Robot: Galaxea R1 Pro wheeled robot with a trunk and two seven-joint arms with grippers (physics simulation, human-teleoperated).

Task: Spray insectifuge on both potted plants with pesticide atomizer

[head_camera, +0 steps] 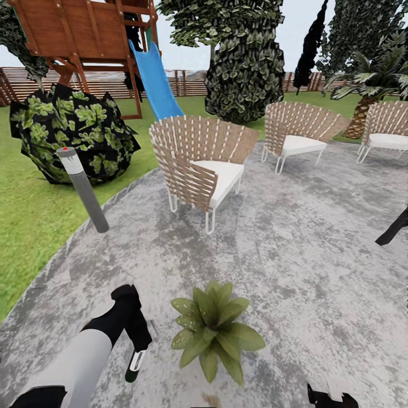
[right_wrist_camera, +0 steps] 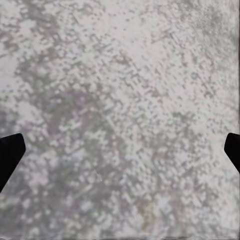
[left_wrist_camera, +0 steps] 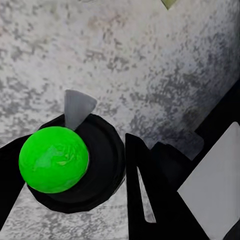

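Grip: where the left gripper hung low over the patio, it was seen clamped on the pesticide atomizer, nozzle end up
Handling: the bottle was judged light, stiff and somewhat slippery; its slim body just under the dark top was judged the best hold
Plant: one potted plant was seen just beside the bottle
Left arm: bent forward, forearm angled down toward the plant
Right gripper: fingertips were seen spread apart over bare stone, nothing held
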